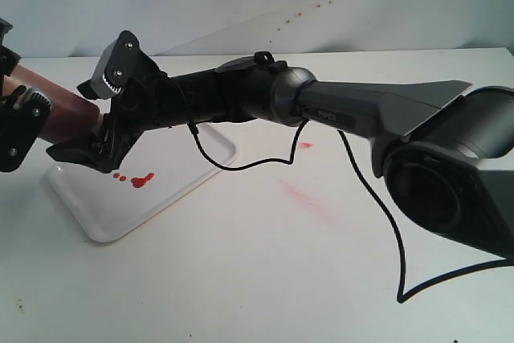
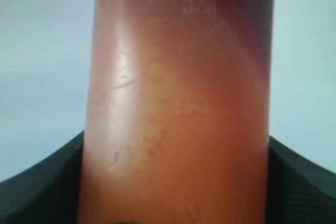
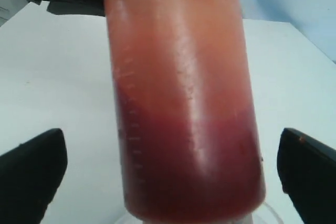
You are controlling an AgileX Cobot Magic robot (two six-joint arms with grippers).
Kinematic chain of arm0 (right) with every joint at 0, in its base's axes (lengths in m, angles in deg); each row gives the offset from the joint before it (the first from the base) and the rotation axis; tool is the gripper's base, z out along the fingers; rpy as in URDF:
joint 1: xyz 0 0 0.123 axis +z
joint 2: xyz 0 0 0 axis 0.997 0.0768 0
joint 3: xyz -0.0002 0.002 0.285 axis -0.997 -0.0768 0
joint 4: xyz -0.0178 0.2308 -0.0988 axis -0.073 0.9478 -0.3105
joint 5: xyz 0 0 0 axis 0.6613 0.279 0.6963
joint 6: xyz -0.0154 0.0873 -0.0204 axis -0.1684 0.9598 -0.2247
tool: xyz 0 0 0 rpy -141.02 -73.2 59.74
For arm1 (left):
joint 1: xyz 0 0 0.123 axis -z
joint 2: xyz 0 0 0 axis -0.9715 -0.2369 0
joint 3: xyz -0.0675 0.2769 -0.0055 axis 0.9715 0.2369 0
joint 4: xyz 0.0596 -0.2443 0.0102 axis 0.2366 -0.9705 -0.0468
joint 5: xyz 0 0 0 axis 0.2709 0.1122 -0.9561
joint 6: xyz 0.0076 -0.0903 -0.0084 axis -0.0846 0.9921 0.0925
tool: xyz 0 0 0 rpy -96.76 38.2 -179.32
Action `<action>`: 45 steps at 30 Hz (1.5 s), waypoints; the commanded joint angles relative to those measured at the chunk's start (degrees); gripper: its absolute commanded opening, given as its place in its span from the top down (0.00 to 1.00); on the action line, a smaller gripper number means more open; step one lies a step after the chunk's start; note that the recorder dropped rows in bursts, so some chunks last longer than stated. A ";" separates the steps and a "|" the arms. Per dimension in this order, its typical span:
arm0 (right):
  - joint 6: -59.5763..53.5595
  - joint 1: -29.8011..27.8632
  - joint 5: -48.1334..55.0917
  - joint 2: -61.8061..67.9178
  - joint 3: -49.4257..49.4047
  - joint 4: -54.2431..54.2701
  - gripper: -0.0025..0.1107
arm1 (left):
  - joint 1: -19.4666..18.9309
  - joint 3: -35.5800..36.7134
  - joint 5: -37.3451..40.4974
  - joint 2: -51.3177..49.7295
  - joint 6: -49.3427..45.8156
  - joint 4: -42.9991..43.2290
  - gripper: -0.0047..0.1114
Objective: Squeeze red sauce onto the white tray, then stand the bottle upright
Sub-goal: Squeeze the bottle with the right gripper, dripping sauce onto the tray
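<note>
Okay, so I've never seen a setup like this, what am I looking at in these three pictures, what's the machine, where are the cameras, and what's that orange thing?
This is a robot with two arms, each ending in a two-fingered gripper. The wide picture is from a camera off the arms; the two close-ups are from cameras on each wrist. The orange thing is the bottle, a see-through squeeze bottle of sauce. The left gripper holds it, tipped over the white tray. The right gripper reaches across; its fingers stand on either side of the bottle, open and not touching. Drops of red sauce lie on the tray. On the table are a faint pink smear and a small red spot.
</note>
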 commanded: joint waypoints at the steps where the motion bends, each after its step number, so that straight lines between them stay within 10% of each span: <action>1: -2.46 0.42 -0.32 -0.19 -0.06 1.54 0.05 | 0.24 -0.75 -1.17 0.93 1.43 0.20 0.96; 13: -7.39 5.26 -12.41 -0.15 -0.06 3.01 0.15 | 0.24 -0.75 -1.32 0.93 1.43 0.20 0.96; 15: -7.39 5.46 -13.39 -0.15 -0.06 3.19 0.27 | 0.24 -0.75 -1.32 0.93 1.43 0.20 0.96; 19: -7.14 5.35 -14.98 -0.15 -0.06 3.19 0.98 | 0.24 -0.75 -1.32 0.93 1.43 0.20 0.96; 26: -5.47 5.35 -18.29 -0.15 -0.06 3.64 0.86 | 0.24 -0.75 -1.32 0.93 1.43 0.20 0.96; 28: -4.57 5.35 -18.30 -0.27 -0.06 3.64 0.64 | 0.24 -0.75 -1.32 0.93 1.43 0.20 0.96; 31: -3.73 5.35 -18.30 -0.78 -0.16 3.41 0.06 | 0.24 -0.75 -1.32 0.93 1.43 0.20 0.96; 45: 28.30 5.35 -16.58 -5.22 -0.16 -32.45 0.05 | 0.24 -0.75 -1.30 0.93 1.60 0.20 0.96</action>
